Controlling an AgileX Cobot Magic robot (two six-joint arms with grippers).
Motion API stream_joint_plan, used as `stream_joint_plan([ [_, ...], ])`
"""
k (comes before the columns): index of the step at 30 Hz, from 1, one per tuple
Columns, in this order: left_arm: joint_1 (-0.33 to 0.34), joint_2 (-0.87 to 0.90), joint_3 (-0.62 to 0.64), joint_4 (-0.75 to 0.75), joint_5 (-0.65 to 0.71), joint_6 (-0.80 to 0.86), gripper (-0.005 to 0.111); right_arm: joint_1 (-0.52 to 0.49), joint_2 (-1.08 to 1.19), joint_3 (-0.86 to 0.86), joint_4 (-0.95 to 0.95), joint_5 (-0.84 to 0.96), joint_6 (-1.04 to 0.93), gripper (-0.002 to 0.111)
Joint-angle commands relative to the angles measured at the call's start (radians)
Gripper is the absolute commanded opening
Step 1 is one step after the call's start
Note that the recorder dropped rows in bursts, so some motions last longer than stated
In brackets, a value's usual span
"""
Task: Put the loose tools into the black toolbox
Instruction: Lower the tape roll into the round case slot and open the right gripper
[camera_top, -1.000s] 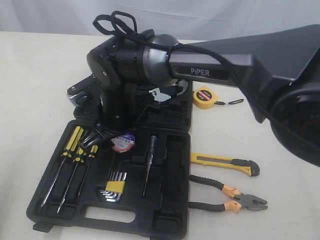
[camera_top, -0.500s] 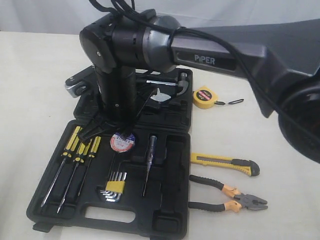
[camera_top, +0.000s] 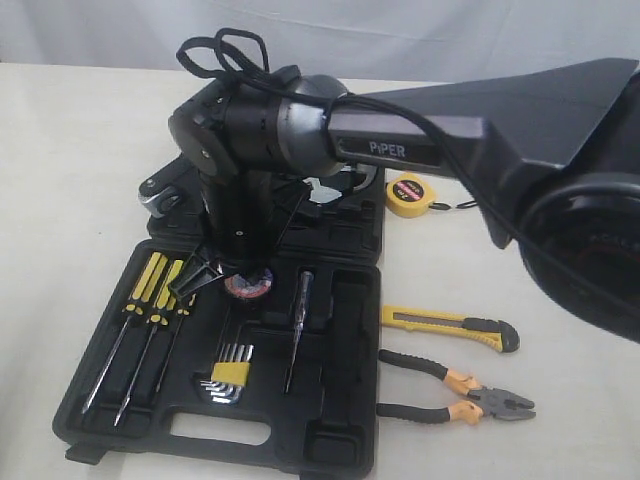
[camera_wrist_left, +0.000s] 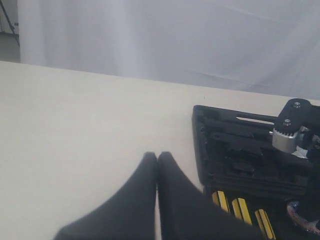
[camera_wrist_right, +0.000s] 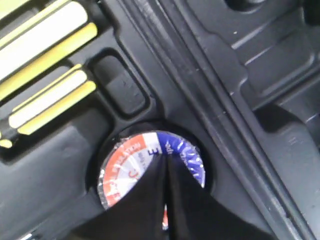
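The black toolbox (camera_top: 330, 440) lies open on the table. The black tape roll (camera_wrist_right: 130, 172), with a red, white and blue label, sits in a round recess (camera_top: 250, 284) near the box's hinge. My right gripper (camera_wrist_right: 166, 156) is shut, its tips together over the middle of the label with nothing between them. The yellow tape measure (camera_top: 408, 194), the utility knife (camera_top: 450, 328) and the pliers (camera_top: 460, 390) lie on the table right of the box. My left gripper (camera_wrist_left: 157, 156) is shut and empty above bare table beside the toolbox (camera_wrist_left: 200, 150).
Three yellow-and-black screwdrivers (camera_top: 150, 310), hex keys (camera_top: 232, 375) and a slim tester screwdriver (camera_top: 298, 325) fill recesses in the near half. A silver tool head (camera_top: 160, 195) shows in the far half. The right arm (camera_top: 420, 140) spans the box from the right.
The right gripper's jaws have closed. Its wrist rose, then came back down over the tape roll, which stayed in its recess. The tools on the table have not moved.
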Motion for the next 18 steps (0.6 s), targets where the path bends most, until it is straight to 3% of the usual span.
stream_joint_plan([
  [1, -0.006, 0.004, -0.005, 0.004, 0.000, 0.000, 0.000, -0.001, -0.006, -0.002, -0.018, 0.010, -0.007, -0.001],
  [18, -0.006, 0.004, -0.005, 0.004, 0.000, 0.000, 0.000, -0.001, 0.019, 0.000, 0.086, 0.001, -0.032, -0.001],
])
